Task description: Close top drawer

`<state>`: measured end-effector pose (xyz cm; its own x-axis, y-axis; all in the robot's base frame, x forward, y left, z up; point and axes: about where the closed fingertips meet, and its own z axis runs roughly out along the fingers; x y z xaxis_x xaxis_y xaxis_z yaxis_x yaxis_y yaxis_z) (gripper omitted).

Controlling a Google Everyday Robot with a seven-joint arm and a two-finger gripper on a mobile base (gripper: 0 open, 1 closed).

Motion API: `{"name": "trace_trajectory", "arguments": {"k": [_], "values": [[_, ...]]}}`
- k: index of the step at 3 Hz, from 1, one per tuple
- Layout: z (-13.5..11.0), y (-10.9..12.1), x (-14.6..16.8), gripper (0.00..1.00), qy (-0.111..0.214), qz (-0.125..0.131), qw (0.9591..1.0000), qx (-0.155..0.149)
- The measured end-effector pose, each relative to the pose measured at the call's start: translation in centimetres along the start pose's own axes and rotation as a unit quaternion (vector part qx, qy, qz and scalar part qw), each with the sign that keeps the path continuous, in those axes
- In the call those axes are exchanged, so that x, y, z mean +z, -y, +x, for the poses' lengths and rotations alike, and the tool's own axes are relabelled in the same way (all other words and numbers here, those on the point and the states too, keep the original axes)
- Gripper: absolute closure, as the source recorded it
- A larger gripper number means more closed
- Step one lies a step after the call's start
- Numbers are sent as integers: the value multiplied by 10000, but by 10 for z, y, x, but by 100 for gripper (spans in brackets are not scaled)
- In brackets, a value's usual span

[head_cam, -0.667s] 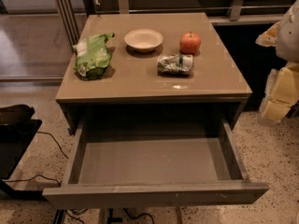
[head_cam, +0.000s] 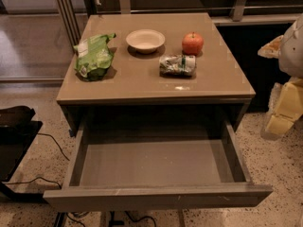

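The top drawer (head_cam: pixel 156 167) is pulled far out of the cabinet under the glossy taupe tabletop (head_cam: pixel 142 82). Its inside is empty. Its plain flat front panel (head_cam: pixel 156 197) runs along the bottom of the camera view. My gripper (head_cam: pixel 281 110) is at the right edge, a cream-yellow shape below the white arm (head_cam: pixel 293 41). It hangs to the right of the drawer's right side wall, apart from it and partly cut off by the frame edge.
On the tabletop lie a green chip bag (head_cam: pixel 94 56), a white bowl (head_cam: pixel 145 40), a red apple (head_cam: pixel 192 43) and a crumpled silver-green packet (head_cam: pixel 176 65). A black object (head_cam: pixel 16 136) with cables sits on the speckled floor at left. Metal rails stand behind the table.
My gripper at the right edge has sunk slightly. The drawer stands as far open as before.
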<state>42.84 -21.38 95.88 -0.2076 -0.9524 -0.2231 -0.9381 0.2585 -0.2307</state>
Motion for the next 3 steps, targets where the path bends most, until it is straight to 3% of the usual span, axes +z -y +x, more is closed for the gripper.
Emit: {"name": "trace_trajectory", "arguments": {"k": [1,2,3], "values": [[5,-27,20,0,181,-114,9998,-17],[10,-61,46,19,570,-203,9982,-36],[16,-96,87,42,1113,-232,9935,27]]}}
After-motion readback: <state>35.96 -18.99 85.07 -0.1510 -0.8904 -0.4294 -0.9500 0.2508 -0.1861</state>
